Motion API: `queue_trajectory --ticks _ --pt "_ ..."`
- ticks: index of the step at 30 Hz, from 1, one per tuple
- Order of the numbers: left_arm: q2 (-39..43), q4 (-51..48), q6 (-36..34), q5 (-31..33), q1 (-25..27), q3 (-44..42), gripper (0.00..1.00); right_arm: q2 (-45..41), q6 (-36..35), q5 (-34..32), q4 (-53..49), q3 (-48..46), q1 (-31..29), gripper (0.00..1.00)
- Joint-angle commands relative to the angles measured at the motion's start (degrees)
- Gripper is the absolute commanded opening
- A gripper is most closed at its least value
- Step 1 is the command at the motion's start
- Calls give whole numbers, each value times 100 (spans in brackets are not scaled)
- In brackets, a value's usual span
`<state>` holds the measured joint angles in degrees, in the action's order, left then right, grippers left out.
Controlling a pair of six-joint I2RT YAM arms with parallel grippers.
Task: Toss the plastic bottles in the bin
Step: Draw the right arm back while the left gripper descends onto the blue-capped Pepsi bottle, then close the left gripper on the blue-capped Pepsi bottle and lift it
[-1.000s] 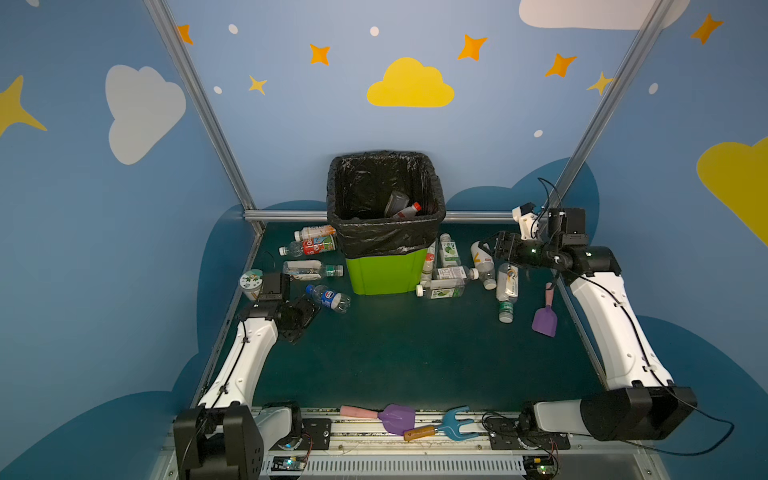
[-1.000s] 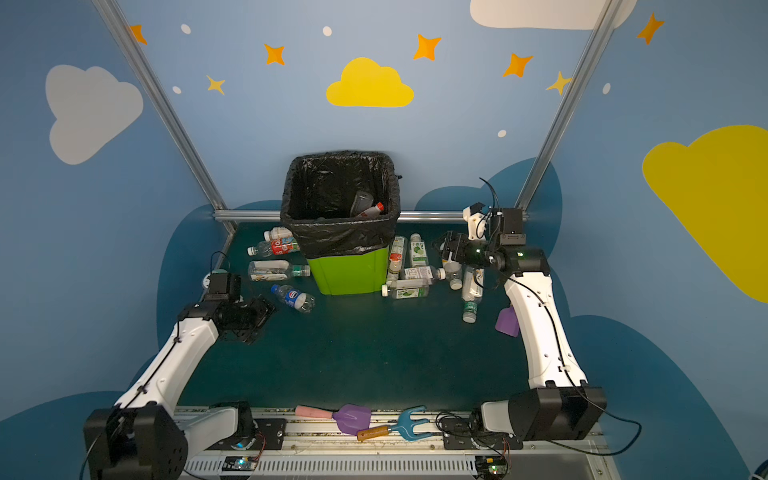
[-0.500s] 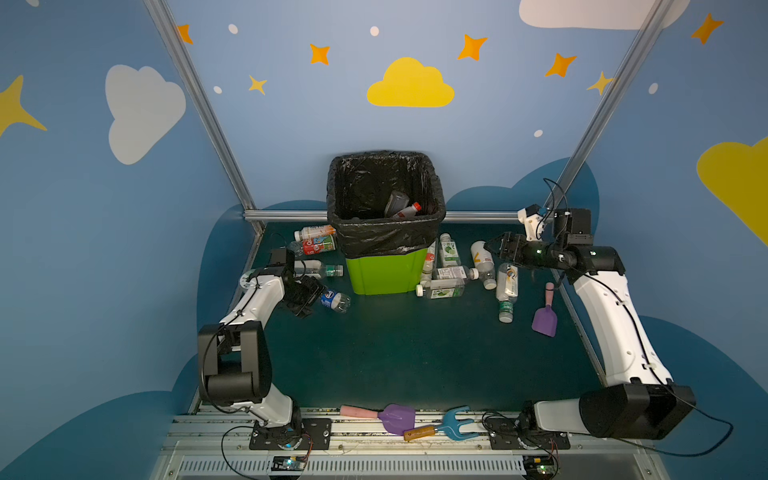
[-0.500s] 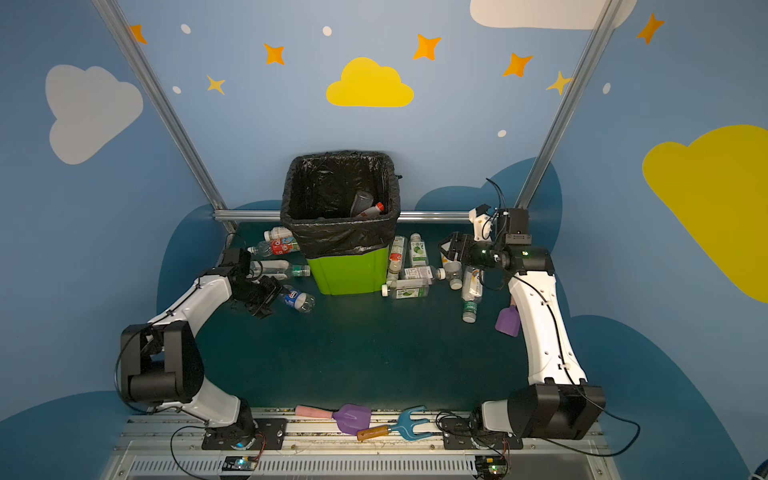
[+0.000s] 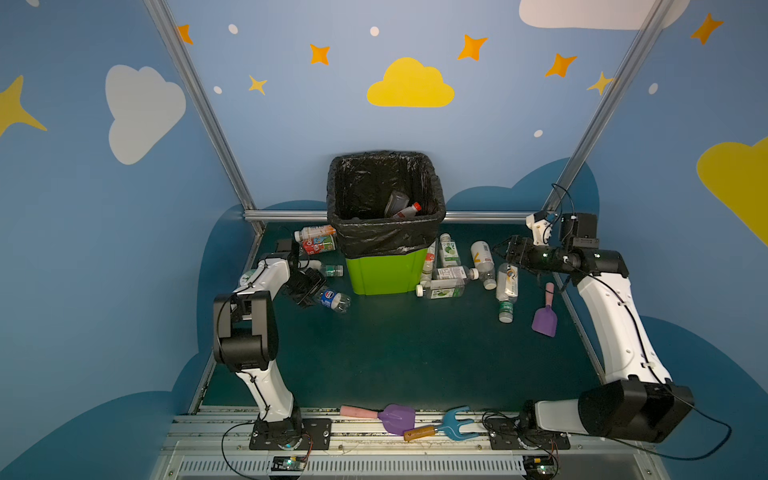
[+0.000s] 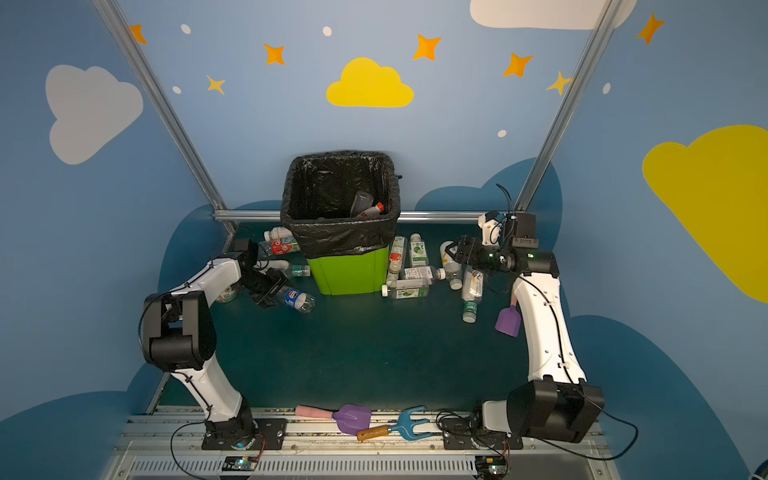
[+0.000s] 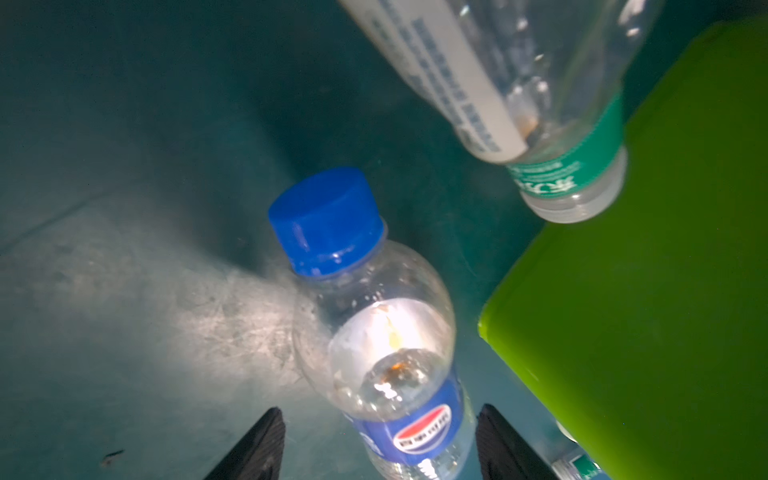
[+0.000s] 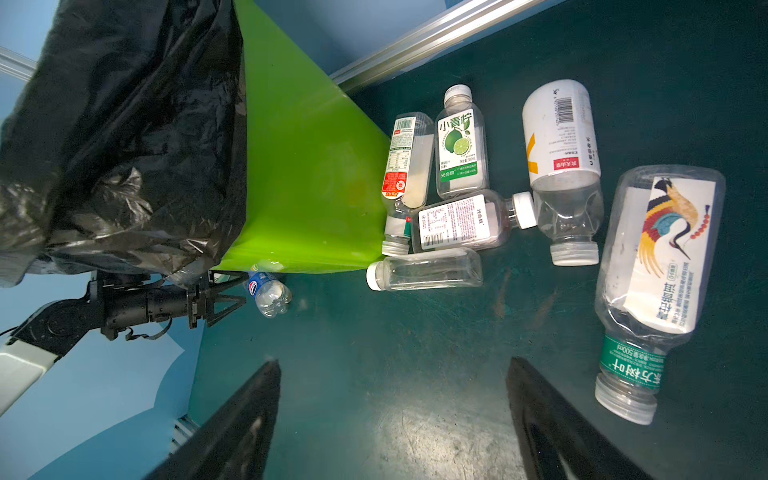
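Note:
A small clear bottle with a blue cap and blue label point(image 5: 333, 299) point(image 7: 374, 332) lies on the dark floor left of the lime-green bin point(image 5: 386, 274) point(image 6: 349, 274) point(image 7: 665, 291). My left gripper point(image 5: 309, 291) point(image 6: 270, 291) point(image 7: 376, 415) is open, with a finger on each side of the bottle and a gap showing at one side. My right gripper point(image 5: 509, 249) point(image 6: 461, 249) point(image 8: 392, 365) hangs open and empty over bare floor beside several plastic bottles point(image 5: 449, 274) point(image 8: 457, 224) lying right of the bin. Two bottles point(image 5: 405, 208) rest inside the black bag.
More bottles point(image 5: 316, 241) lie at the bin's far left, and one with a green label point(image 5: 331, 270) point(image 7: 561, 124) lies close to my left gripper. A purple shovel point(image 5: 544, 320) lies by my right arm. Another shovel point(image 5: 397, 417) and a blue fork point(image 5: 455, 426) rest on the front rail.
My left arm has folded upright and its gripper has moved toward the bin onto the blue-capped bottle, its jaws narrowing a little. My right gripper has barely shifted.

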<state>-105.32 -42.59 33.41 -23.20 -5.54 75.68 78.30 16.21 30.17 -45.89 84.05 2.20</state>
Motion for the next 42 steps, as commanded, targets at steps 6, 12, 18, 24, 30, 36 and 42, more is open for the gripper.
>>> queue_trajectory --ticks 6,12,18,24,30,36,42 --pt "-266 -180 -54 277 169 292 74 -81 10 271 44 -25 266 84" --pt "-549 -265 -2 403 389 488 74 143 50 571 69 82 496 84" --pt "-706 -224 113 489 524 518 74 384 202 920 99 212 720 84" --pt "-792 -268 81 516 546 544 69 601 348 1160 162 277 859 84" --pt "-501 -311 -62 671 537 407 60 700 413 1196 133 366 880 84" --pt "7 -319 -180 670 490 173 48 645 432 1158 133 333 878 84" --pt "820 -465 -254 646 267 -123 46 460 434 1039 169 242 888 84"
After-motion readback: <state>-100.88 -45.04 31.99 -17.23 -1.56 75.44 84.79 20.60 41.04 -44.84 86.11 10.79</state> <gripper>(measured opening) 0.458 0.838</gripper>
